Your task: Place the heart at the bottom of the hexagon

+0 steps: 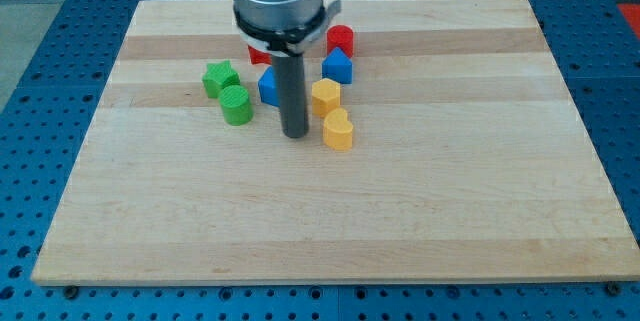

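The yellow heart [339, 130] lies on the wooden board just below the yellow hexagon [326, 96], slightly to its right and close to it. My tip [294, 134] rests on the board just left of the heart, with a small gap between them. The rod rises in front of the blue cube [267, 86] and partly hides it.
A red star [258, 55] is mostly hidden behind the arm. A red cylinder [341, 39] and a blue block [338, 65] stand above the hexagon. A green star [219, 79] and green cylinder [236, 107] lie at the left. The board's edge [330, 279] runs along the bottom.
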